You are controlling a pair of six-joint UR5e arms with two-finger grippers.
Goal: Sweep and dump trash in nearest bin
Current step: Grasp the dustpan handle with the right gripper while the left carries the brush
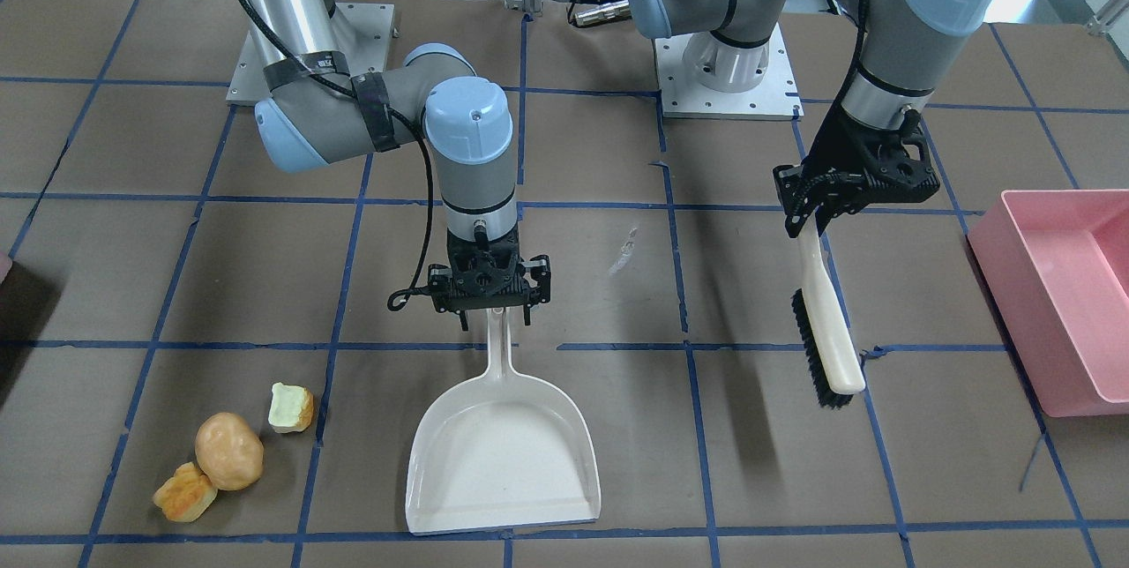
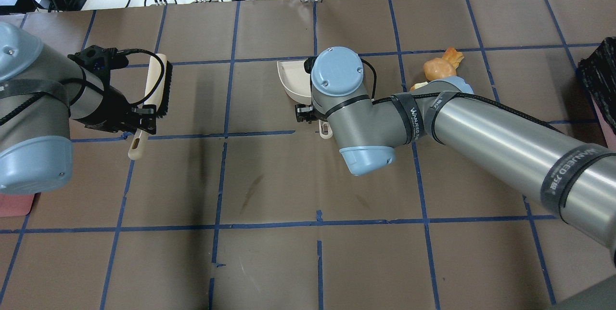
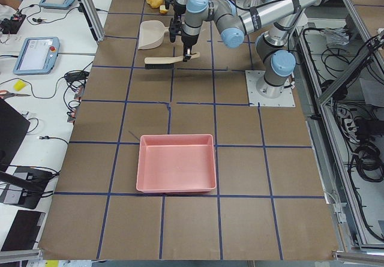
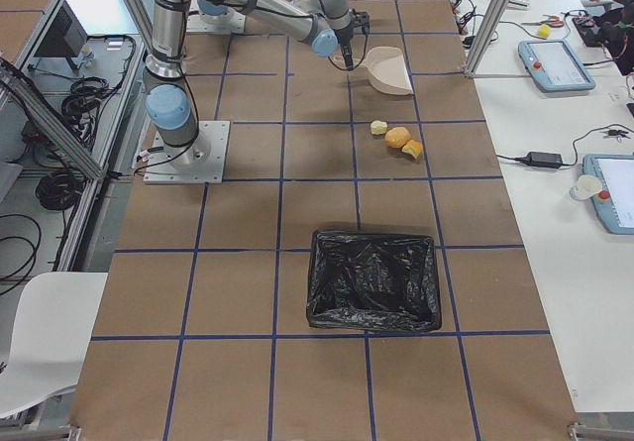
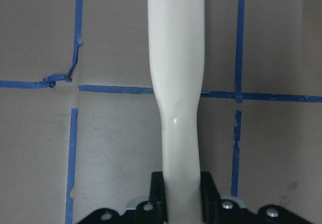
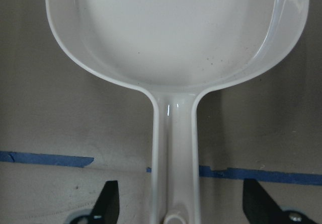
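Observation:
The trash lies in a cluster on the table: a tan potato-like ball [image 1: 229, 451], an orange-yellow chunk [image 1: 185, 491] and a pale green-yellow chunk [image 1: 291, 407]. A white dustpan [image 1: 503, 462] lies flat beside them, its handle pointing at the robot. My right gripper [image 1: 494, 317] is open, its fingers [image 6: 108, 206] spread on either side of the dustpan handle [image 6: 176, 148] without touching it. My left gripper [image 1: 807, 211] is shut on the cream handle of a black-bristled brush [image 1: 825, 321], held above the table. The handle runs down the middle of the left wrist view [image 5: 176, 83].
A pink bin [image 1: 1067, 295] stands at the table's end on my left, near the brush. A black-lined bin [image 4: 374, 280] stands at the end on my right, beyond the trash. Blue tape lines grid the brown table.

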